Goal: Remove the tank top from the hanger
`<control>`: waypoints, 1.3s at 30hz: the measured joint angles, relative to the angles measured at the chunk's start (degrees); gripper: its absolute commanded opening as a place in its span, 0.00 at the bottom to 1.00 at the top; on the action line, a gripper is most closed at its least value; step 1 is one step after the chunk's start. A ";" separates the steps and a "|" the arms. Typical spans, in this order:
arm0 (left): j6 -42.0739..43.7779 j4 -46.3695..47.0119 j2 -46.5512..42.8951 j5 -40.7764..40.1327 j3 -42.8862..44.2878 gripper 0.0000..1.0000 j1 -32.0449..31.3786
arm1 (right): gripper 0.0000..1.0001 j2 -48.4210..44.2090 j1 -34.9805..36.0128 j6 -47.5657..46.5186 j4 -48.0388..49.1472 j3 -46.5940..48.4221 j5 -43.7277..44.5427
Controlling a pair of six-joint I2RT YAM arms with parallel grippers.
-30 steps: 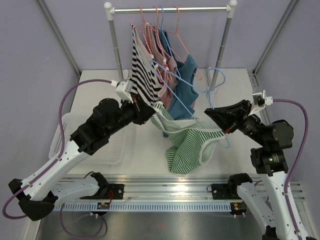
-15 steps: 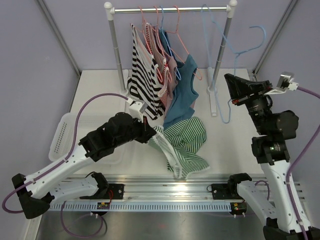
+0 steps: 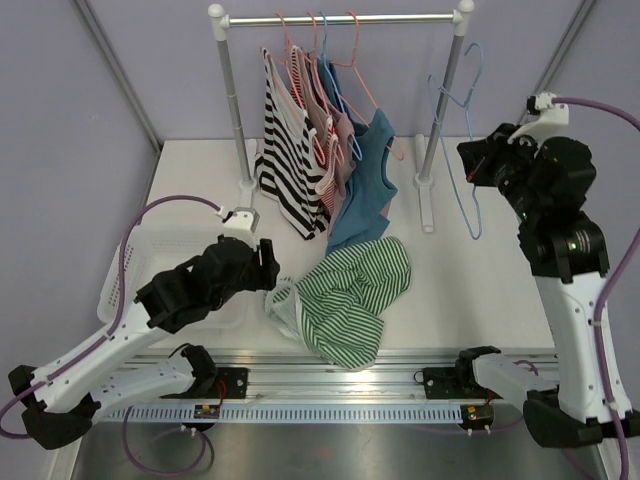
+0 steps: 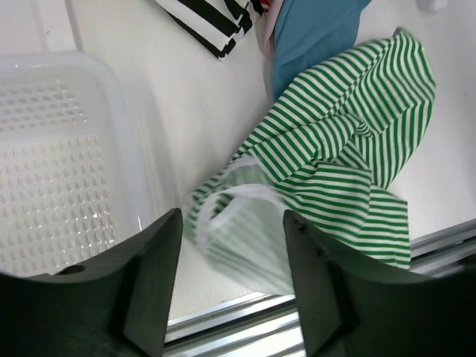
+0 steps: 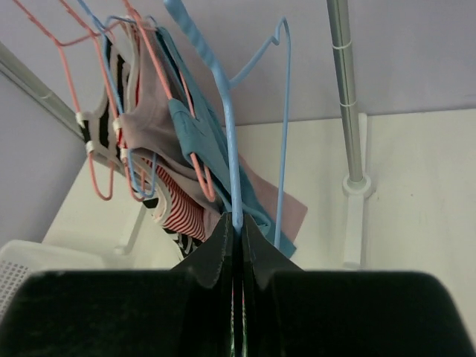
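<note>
Left fingers (image 4: 149, 290) apart, empty, over tank top (image 3: 350, 295) on white table (image 3: 480, 270) — right fingers (image 5: 212, 256) tight on blue hanger (image 5: 225, 141) — lilac walls (image 3: 60, 150).

Robotics lab, benchtop test cell. Tells: left arm (image 3: 190, 285) and right arm (image 3: 560, 230) bolted to an extruded metal rail (image 3: 340, 375) at the near edge of a white table (image 3: 470, 270), with a slotted cable duct (image 3: 330, 412) along the front. Purple cables (image 3: 185, 198) loop off the wrists. Plain lavender panels (image 3: 50, 150) box in the work area on three sides, and bare metal struts (image 3: 117, 70) slant up the corners. The laundry bits read as props: a clothes rack (image 3: 340, 18) stands on the tabletop itself, holding tank tops (image 3: 285, 160) on hangers (image 5: 227, 134), with a white plastic basket (image 3: 125, 262) to its left.
</note>
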 measured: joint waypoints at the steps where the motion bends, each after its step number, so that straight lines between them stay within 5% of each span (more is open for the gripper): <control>1: 0.22 -0.26 -0.70 -0.24 0.15 0.76 0.00 | 0.00 2.29 0.00 -0.42 -0.70 1.40 -0.02; 7: 2.08 -1.55 -5.03 0.52 0.79 0.99 0.00 | 0.00 15.04 0.00 -1.64 -3.02 9.84 0.17; 16: 5.29 -1.77 -9.66 4.87 0.63 0.99 0.00 | 0.00 30.77 0.00 -2.08 -2.64 26.80 0.26; 28: 3.61 -0.87 -3.58 1.25 -0.15 0.99 -4.42 | 0.04 47.34 -0.35 -1.55 -4.15 43.93 1.20; 29: 3.39 -0.46 -2.27 0.50 -0.13 0.99 -5.35 | 0.21 47.47 -0.37 -1.49 -4.39 43.60 1.20; 31: 3.10 0.87 0.26 -0.37 -0.13 0.99 -6.78 | 0.33 47.12 -0.39 -1.05 -4.24 42.21 1.16; 32: 3.08 1.84 2.01 -0.61 -0.11 0.99 -7.50 | 0.47 46.71 -0.39 -1.07 -3.87 41.29 1.16; 35: 3.30 5.60 7.56 -0.52 -0.07 0.99 -9.11 | 0.71 44.44 -0.44 -0.52 -3.37 37.29 1.16; 38: 4.20 9.77 13.64 0.09 0.13 0.99 -9.75 | 0.84 41.53 -0.44 -0.96 -3.06 34.58 1.22; 39: 4.70 10.80 15.82 0.37 0.48 0.99 -9.88 | 0.98 40.22 -0.44 -1.05 -2.97 33.62 1.25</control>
